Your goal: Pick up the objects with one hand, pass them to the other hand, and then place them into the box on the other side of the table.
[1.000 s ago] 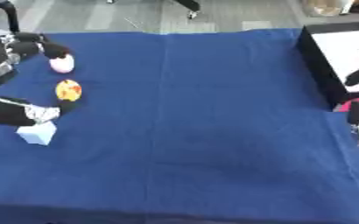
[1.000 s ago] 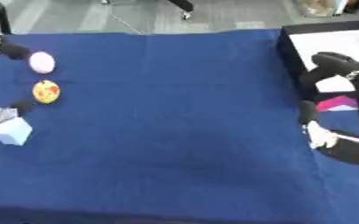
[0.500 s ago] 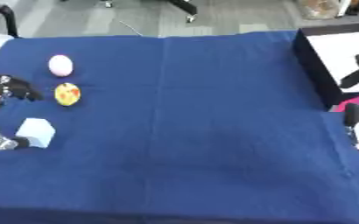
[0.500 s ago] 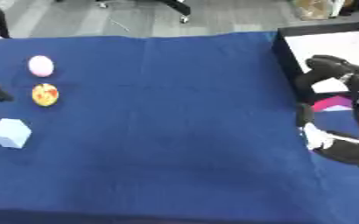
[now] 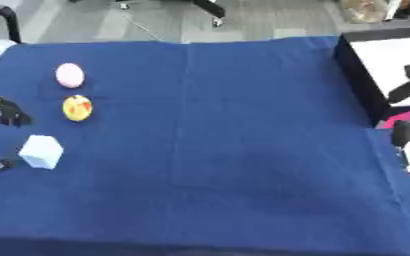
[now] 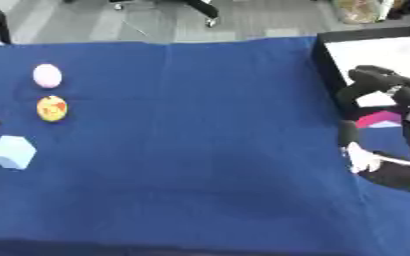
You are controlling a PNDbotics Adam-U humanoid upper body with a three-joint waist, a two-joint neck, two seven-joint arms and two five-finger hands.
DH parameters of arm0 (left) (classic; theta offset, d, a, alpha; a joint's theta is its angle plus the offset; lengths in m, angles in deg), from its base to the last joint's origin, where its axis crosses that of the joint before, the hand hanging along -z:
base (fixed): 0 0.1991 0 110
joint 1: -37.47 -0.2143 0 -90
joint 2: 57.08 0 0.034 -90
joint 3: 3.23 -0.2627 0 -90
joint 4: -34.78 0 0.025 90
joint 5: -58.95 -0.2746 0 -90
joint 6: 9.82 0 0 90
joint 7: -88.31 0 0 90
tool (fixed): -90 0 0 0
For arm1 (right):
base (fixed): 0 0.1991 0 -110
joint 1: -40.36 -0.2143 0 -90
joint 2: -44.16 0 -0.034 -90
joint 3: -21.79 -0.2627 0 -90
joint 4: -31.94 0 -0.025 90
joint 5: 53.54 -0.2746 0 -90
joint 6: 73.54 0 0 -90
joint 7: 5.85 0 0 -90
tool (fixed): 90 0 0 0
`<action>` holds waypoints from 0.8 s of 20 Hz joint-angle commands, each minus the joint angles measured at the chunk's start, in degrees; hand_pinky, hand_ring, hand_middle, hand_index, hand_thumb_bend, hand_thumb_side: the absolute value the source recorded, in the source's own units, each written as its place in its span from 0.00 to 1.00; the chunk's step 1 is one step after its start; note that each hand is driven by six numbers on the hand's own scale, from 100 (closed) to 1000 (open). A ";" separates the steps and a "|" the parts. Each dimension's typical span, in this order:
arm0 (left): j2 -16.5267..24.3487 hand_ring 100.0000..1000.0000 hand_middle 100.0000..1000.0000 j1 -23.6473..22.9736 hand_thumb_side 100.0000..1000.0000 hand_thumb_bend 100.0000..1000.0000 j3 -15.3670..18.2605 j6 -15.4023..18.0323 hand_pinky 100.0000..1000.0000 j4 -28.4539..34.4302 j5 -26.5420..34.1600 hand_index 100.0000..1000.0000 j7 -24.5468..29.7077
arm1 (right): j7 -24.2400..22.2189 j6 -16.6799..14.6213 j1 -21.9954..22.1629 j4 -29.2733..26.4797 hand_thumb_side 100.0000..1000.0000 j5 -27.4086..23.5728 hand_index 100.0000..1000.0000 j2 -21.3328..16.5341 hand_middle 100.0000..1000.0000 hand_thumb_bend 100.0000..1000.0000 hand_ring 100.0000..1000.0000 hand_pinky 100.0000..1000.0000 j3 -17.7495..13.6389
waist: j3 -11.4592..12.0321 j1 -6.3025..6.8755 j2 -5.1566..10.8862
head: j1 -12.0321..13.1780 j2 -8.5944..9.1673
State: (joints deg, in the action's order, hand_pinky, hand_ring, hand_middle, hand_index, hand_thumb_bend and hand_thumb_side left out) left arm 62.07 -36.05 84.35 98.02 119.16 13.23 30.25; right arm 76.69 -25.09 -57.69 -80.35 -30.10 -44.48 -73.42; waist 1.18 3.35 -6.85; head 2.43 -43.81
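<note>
table: blue cloth [image 5: 226,150] covers it, grey floor beyond the far edge.
pink ball [image 5: 69,75]: far left of the cloth, resting on it, nothing touching it.
yellow ball [image 5: 77,108]: just nearer than the pink one, yellow with red-orange patches, apart from it.
pale blue cube [image 5: 41,151]: nearer again, left side, sitting free on the cloth.
box [image 6: 324,60]: black walls, white inside, at the far right edge of the table.
pink item [image 6: 379,119]: a flat pink shape just in front of the box's near wall, partly behind the right hand – can't make out what it is.
left hand [image 5: 5,112]: only dark fingers show at the left edge, level with the yellow ball, well clear of it; another bit shows lower at the edge next to the cube. Grip state: open, empty.
right hand [image 6: 379,85]: over the right edge by the box's near corner, fingers curled over – nothing seen in them. Its black and white thumb reaches out below them.
</note>
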 commanded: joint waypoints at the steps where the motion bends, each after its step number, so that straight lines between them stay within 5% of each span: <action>1: 0.90 0.66 0.64 2.12 0.14 0.40 -0.27 0.23 0.79 -2.73 -0.59 0.83 0.31 | -0.11 -0.21 -0.31 -0.51 0.40 0.00 0.87 -1.35 0.54 0.00 0.52 0.85 0.06 | -0.05 -0.06 0.96 | 0.09 -0.31; 10: -0.89 0.67 0.66 7.21 0.16 0.42 -2.66 2.07 0.80 -11.99 -4.20 0.84 0.96 | -0.41 -0.27 -0.40 -0.50 0.41 -0.30 0.87 -1.27 0.54 0.00 0.52 0.85 0.18 | -0.43 -0.03 0.87 | 0.55 -0.31; 16: -2.31 0.67 0.65 9.35 0.13 0.39 -2.98 2.29 0.79 -16.19 -5.72 0.84 -3.60 | -0.59 -0.30 -0.46 -0.53 0.41 -0.46 0.87 -1.22 0.54 0.00 0.52 0.85 0.24 | -0.58 -0.04 0.81 | 0.55 -0.31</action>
State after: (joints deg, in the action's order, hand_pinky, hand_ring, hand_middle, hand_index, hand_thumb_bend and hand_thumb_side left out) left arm 58.38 -27.61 81.16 100.24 103.29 7.91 27.62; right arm 76.26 -25.28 -57.70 -80.34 -30.18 -44.48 -73.10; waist 0.66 3.35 -6.82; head 2.95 -43.81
